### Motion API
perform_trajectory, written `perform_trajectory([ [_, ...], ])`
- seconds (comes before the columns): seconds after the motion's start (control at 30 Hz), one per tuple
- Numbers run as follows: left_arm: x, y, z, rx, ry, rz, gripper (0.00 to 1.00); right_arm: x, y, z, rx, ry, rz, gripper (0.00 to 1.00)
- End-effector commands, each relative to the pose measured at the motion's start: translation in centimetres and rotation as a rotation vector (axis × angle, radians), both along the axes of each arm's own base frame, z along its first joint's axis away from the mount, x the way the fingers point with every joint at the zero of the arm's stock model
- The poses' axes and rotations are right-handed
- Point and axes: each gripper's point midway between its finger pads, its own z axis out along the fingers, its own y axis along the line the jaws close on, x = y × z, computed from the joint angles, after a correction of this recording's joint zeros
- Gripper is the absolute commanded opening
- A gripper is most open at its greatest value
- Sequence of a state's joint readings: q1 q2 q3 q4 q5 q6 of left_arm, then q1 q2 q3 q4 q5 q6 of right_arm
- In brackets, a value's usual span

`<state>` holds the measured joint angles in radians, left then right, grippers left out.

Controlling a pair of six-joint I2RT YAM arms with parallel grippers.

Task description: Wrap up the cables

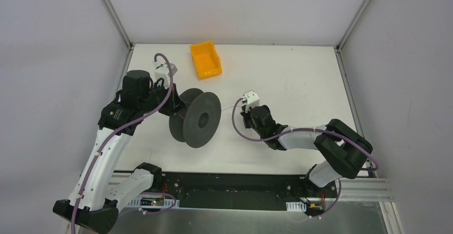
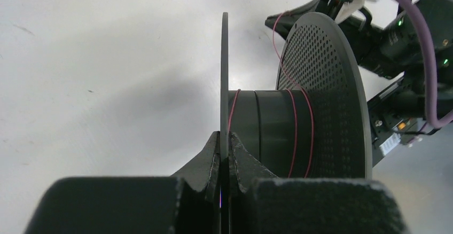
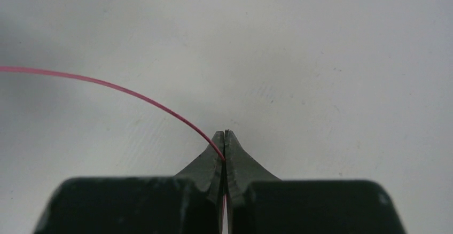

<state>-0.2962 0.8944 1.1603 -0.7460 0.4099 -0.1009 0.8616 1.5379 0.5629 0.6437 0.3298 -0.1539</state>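
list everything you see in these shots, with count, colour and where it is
spool: one, dark grey, flanges upright, left of the table's middle
wire: one, thin red, a few turns on the spool's core, running off to the right pincer
bin: one, yellow, near the table's far edge
table: one, white, under everything
arms: two, white and black, left arm at the spool, right arm to the spool's right
left pincer: one, black, shut on the spool's flange
right pincer: one, black, shut on the wire

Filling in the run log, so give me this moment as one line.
left pincer: shut on flange of black perforated spool | right pincer: shut on thin red wire | wire: few turns around spool hub
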Motion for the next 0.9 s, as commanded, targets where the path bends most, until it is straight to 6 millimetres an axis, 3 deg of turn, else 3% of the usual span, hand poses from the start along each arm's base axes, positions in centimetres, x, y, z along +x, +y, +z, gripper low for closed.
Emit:
perform_trajectory([
  [0.0, 1.7, -0.9, 4.9, -0.21, -0.024, 0.108, 0.0, -0.9, 1.8, 2.3, 0.16, -0.021, 0.063, 0.0],
  [0.17, 3.4, -0.2, 5.3, -0.38, 0.05, 0.284, 0.0, -2.5, 3.3, 4.1, 0.201, -0.052, 0.103, 0.0],
  [0.43, 5.3, 0.8, 6.4, -0.599, -0.012, 0.456, 0.0, -5.5, 7.0, 6.0, 0.276, 0.025, 0.116, 0.0],
  [0.6, 6.1, 2.3, 5.9, -0.561, -0.057, 0.532, 0.0, -7.3, 8.4, 7.2, 0.206, -0.001, 0.112, 0.0],
  [0.73, 6.6, 3.0, 4.9, -0.417, -0.132, 0.496, 0.0, -8.3, 9.0, 8.2, 0.137, 0.003, 0.113, 0.0],
  [0.87, 7.1, 5.4, 3.4, -0.344, -0.165, 0.616, 0.0, -9.7, 10.2, 9.5, 0.139, -0.012, 0.145, 0.0],
])
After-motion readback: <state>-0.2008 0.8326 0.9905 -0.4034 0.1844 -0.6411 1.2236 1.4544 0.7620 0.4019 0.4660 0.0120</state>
